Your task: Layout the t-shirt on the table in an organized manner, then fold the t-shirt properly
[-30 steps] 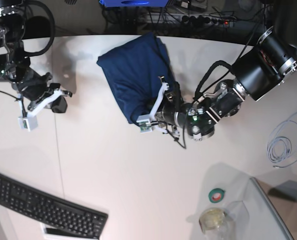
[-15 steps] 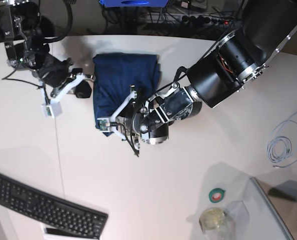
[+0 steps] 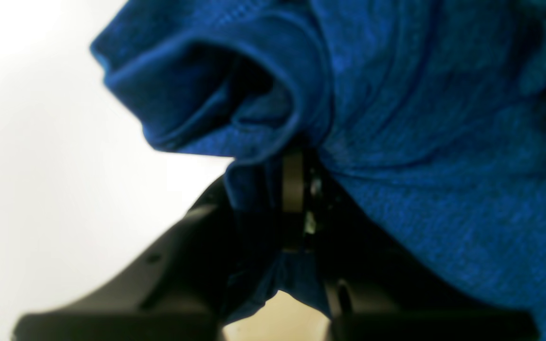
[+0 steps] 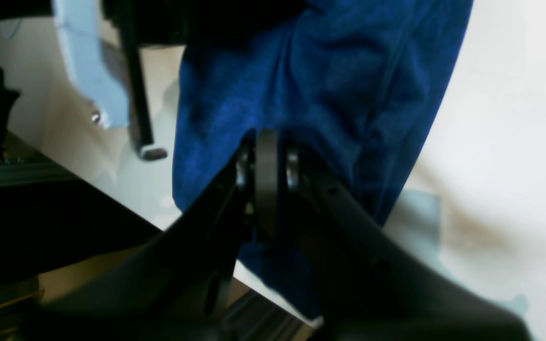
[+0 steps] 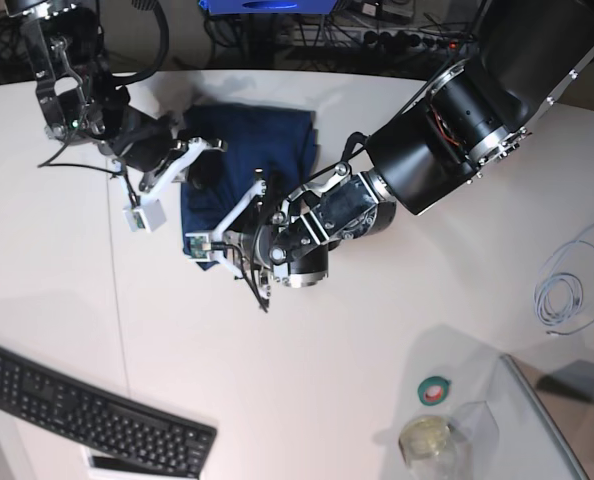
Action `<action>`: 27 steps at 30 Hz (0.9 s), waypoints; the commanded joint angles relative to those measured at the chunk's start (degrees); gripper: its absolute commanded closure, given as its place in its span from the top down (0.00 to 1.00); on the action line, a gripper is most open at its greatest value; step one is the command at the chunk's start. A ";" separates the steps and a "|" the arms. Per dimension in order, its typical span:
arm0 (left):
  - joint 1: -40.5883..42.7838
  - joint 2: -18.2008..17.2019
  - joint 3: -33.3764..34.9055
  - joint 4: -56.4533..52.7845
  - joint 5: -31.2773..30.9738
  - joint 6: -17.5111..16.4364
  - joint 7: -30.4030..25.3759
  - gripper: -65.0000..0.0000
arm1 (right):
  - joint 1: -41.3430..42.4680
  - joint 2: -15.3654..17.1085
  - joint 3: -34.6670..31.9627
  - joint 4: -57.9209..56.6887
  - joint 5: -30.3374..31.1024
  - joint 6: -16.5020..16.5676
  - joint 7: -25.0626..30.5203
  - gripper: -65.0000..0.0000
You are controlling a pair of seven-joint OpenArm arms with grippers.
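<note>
T-shirt [image 5: 262, 150] on the table [image 5: 307, 370], left gripper [image 3: 296, 166] pinching a fold between closed fingers, right gripper [image 4: 266, 166] closed tight, cloth against its fingertips.

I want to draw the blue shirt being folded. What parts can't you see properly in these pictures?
- Base view: the two arms cover much of the t-shirt; its sleeves and lower edge are hidden.
- Left wrist view: the left hand is dark and blurred; cloth bunches over it.
- Right wrist view: the right hand blocks the fabric's lower part.
- Both wrist views: edges cut off the shirt.
</note>
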 commanded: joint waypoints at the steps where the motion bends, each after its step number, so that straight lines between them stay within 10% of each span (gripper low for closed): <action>1: -0.93 0.26 -0.06 0.60 0.04 -0.06 0.11 0.00 | 0.50 0.04 0.22 0.83 0.74 0.43 0.68 0.03; 4: -1.01 0.44 -0.06 0.60 0.04 -0.06 0.11 0.00 | 0.50 0.21 0.22 0.83 0.74 0.43 0.68 0.03; 16: -3.91 0.08 -0.06 7.20 0.04 -0.06 0.64 0.64 | 0.68 0.47 0.22 0.83 0.65 0.43 -0.82 0.03; 27: -5.58 -5.89 -0.77 23.29 0.04 -5.42 12.68 0.68 | 0.77 0.47 0.22 0.83 0.65 0.43 -1.26 0.03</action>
